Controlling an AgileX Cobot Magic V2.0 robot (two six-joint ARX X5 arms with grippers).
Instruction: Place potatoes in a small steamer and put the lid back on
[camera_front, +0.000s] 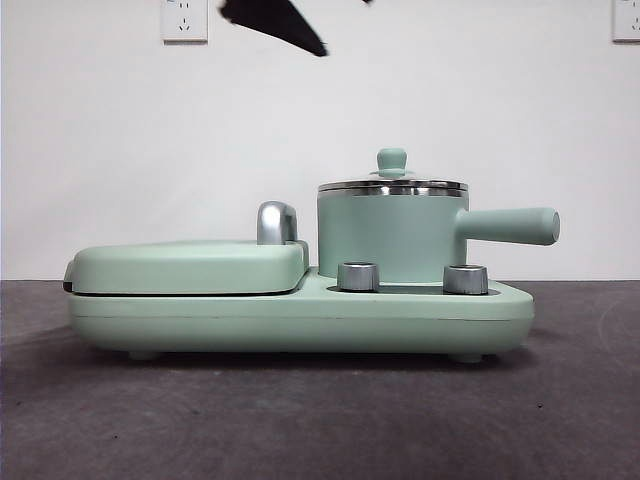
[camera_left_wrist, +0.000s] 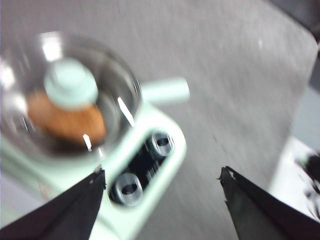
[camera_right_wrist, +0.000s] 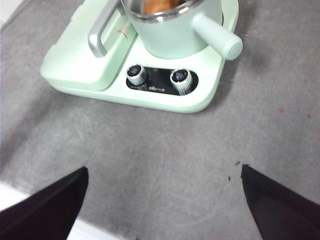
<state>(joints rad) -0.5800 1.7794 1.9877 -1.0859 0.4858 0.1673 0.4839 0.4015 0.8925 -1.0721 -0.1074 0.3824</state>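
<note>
The small steamer (camera_front: 390, 240) stands on the right half of the green base, its straight handle (camera_front: 510, 226) pointing right. The lid (camera_front: 392, 184) sits on its steel rim, knob up. Through the glass in the blurred left wrist view I see the orange-brown potato (camera_left_wrist: 65, 122) inside, under the lid's knob (camera_left_wrist: 70, 87). My left gripper (camera_left_wrist: 162, 180) hangs open and empty above the pot's front side. My right gripper (camera_right_wrist: 165, 175) is open and empty, well back from the steamer (camera_right_wrist: 175, 35) over bare mat. A black arm tip (camera_front: 275, 22) shows at the top of the front view.
A closed flat griddle cover (camera_front: 190, 265) with a steel handle (camera_front: 275, 222) fills the base's left half. Two steel knobs (camera_front: 358, 277) (camera_front: 465, 279) stand in front of the pot. Grey mat surrounds the base (camera_front: 300, 320). The table's white edge (camera_right_wrist: 30, 220) lies near my right gripper.
</note>
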